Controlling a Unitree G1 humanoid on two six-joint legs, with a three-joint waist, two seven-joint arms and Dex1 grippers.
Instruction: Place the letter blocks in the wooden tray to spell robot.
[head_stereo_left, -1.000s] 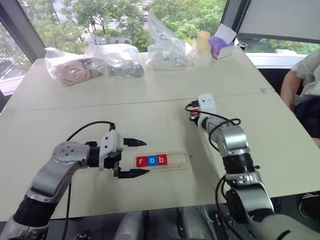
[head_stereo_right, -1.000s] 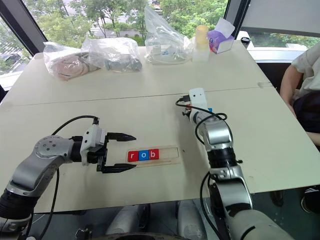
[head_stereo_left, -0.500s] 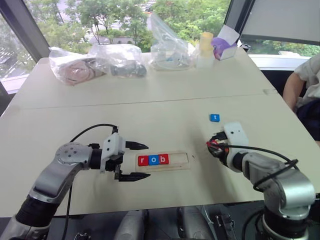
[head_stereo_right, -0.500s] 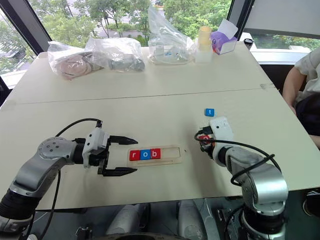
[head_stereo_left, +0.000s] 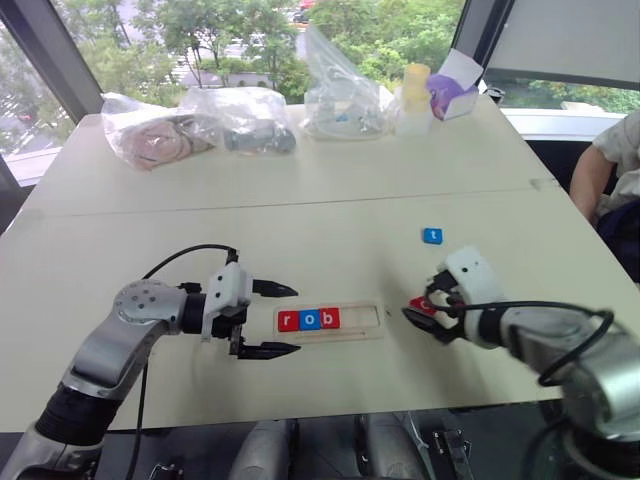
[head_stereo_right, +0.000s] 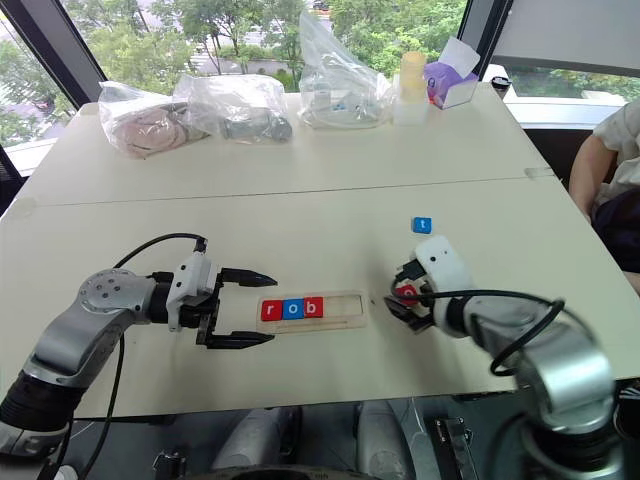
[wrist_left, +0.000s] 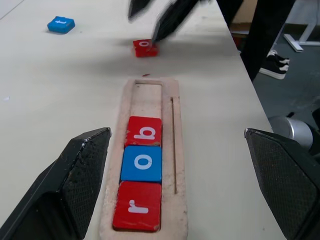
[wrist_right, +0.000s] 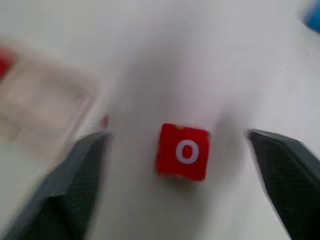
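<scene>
1. Head views: a broad cream-white table (head_stereo_left: 330, 190) is seen, with a seam line running across its middle. Large windows with green trees (head_stereo_left: 200, 30) are seen behind its far edge. Clear crumpled plastic bags (head_stereo_left: 200, 120), a pale yellow capped bottle (head_stereo_left: 412, 95) and a purple-and-white tissue box (head_stereo_left: 450, 90) are lined along the far side. A person's arm (head_stereo_left: 605, 170) is seen at the right edge.
2. The long pale-wood tray (head_stereo_left: 330, 322) lies near the front edge. Red r, blue o and red b letter blocks (head_stereo_left: 308, 320) are seated in its left part; the right part of the slot is bare. A blue t tile (head_stereo_left: 432, 236) lies on the table well beyond the tray's right end.
3. Left wrist view: the left gripper (wrist_left: 185, 185) is held with jaws spread wide at the tray's left end, nothing between them. A red o tile (wrist_left: 145, 48) is seen on the table just past the tray's far end.
4. Right wrist view: the right gripper (wrist_right: 185, 190) is seen with fingers parted on either side of the red o tile, which lies flat on the table, apart from both fingers.
</scene>
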